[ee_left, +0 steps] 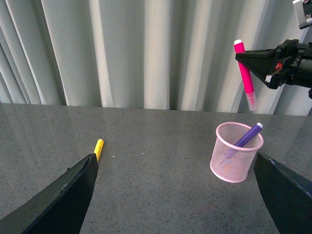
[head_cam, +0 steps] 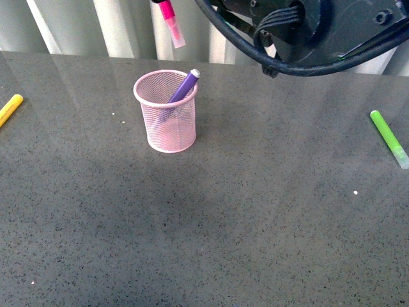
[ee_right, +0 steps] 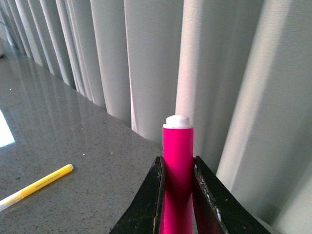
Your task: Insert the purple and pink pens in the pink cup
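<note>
Right claw [ee_right: 178, 163] clamped on pink pen [ee_right: 177, 141] above pink cup [head_cam: 167, 128], purple pen [head_cam: 183, 88] inside, left claw [ee_left: 175, 157] spread, empty

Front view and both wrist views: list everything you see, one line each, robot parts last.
pink cup: one, light pink mesh, standing on the table left of centre
purple pen: one, purple, leaning inside the pink cup, end above the rim
pink pen: one, hot pink, in the air higher than the cup
yellow marker: one, yellow, lying far left
green marker: one, lime green, lying far right
table: one, grey speckled
curtain: one, pale, behind the table
right claw: one, black, shut on the pink pen
left claw: one, black, open, holding nothing
</note>
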Available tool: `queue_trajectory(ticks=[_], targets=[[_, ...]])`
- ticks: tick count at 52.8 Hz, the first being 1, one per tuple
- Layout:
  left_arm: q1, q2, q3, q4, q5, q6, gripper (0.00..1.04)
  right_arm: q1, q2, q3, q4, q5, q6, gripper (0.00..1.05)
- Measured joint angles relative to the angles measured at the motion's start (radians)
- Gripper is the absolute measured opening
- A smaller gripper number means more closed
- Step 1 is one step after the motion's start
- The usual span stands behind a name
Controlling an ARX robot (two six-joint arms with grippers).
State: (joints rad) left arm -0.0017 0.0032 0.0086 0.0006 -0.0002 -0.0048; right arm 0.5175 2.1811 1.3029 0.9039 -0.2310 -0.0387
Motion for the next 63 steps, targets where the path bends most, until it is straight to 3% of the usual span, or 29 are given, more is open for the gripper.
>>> queue_trajectory(ticks=[46, 63], targets=[[0.000, 0.000, 0.000, 0.000, 0.000, 0.000, 0.98, 0.042, 0.091, 0.022, 0.024, 0.024, 0.043, 0.11], [0.000, 0.000, 0.000, 0.000, 0.000, 0.000, 0.98, 0.034, 0.076, -0.008, 0.007, 0.033, 0.068, 0.83]])
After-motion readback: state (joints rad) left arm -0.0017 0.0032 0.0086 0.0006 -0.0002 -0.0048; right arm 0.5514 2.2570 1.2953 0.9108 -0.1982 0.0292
